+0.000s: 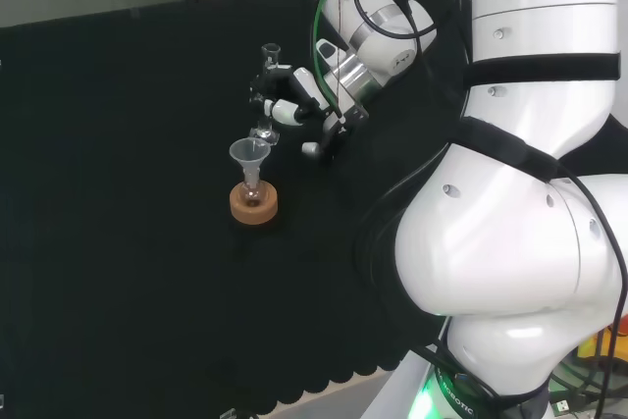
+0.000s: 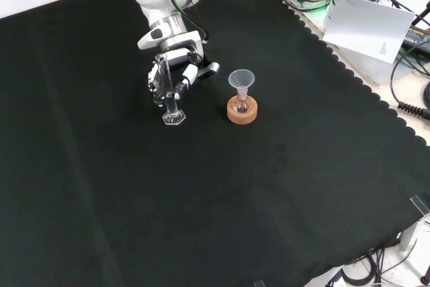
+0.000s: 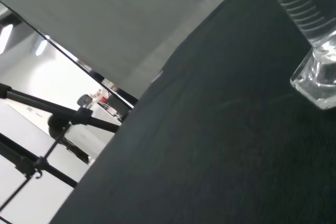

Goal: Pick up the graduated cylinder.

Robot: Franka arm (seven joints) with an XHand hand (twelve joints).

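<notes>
A clear graduated cylinder [image 1: 267, 90] with a hexagonal foot stands upright left of the white arm in the head view. In the front view the cylinder [image 2: 168, 95] has its foot low by the cloth; whether it touches I cannot tell. The black and white hand [image 1: 289, 95] has its fingers curled round the cylinder's tube about halfway up. From the front, the hand [image 2: 176, 72] comes in from the top and grips the tube above the foot. The wrist view holds the cylinder [image 3: 310, 30], its printed scale and glass foot large over the black cloth.
A small flask with a clear funnel [image 1: 249, 156] in its neck sits on a cork ring [image 1: 254, 205], just in front of the cylinder in the head view. In the front view the cork ring [image 2: 242, 111] lies to the cylinder's right. Black cloth [image 2: 201, 199] surrounds them.
</notes>
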